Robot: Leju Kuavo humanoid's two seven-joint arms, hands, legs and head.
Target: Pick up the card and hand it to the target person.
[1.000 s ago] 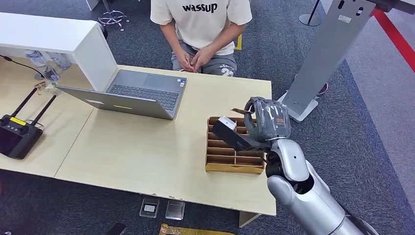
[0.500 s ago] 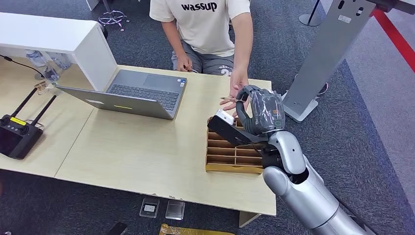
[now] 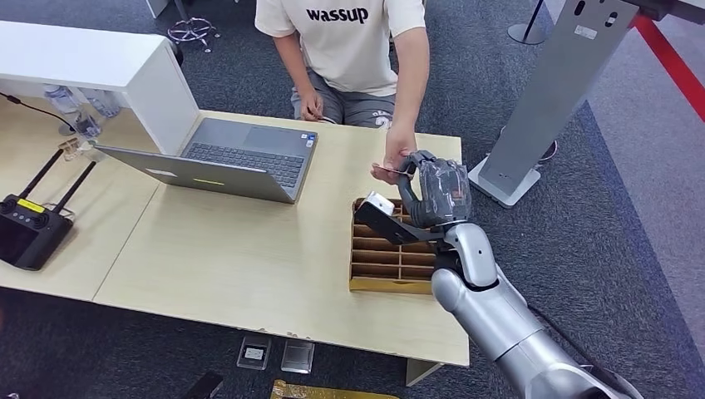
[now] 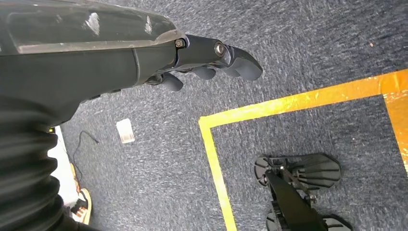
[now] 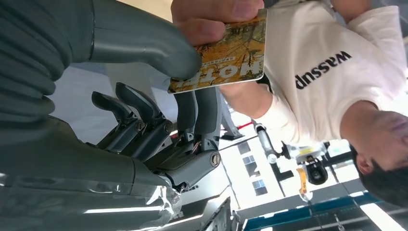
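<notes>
My right hand (image 3: 434, 193) is raised above the far end of the slotted wooden tray (image 3: 396, 249) and pinches a yellow-brown card (image 3: 387, 170) between thumb and fingers. The right wrist view shows the card (image 5: 226, 55) close up, with my thumb (image 5: 144, 41) on one end and the person's fingers (image 5: 214, 17) gripping the other end. The person in a cream T-shirt (image 3: 349, 37) sits behind the table and reaches out one hand (image 3: 395, 158) to the card. My left hand (image 4: 211, 60) hangs over the carpet with fingers loosely curled, holding nothing.
An open grey laptop (image 3: 224, 158) stands on the light wooden table (image 3: 233, 258). A black controller with antennas (image 3: 29, 229) lies at the left. A white shelf (image 3: 108, 71) rises at the back left, and a grey stand (image 3: 549, 91) is at the right.
The person's hand came forward from the lap to the card and now grips it. My right hand moved a little further toward the person, still holding the card.
</notes>
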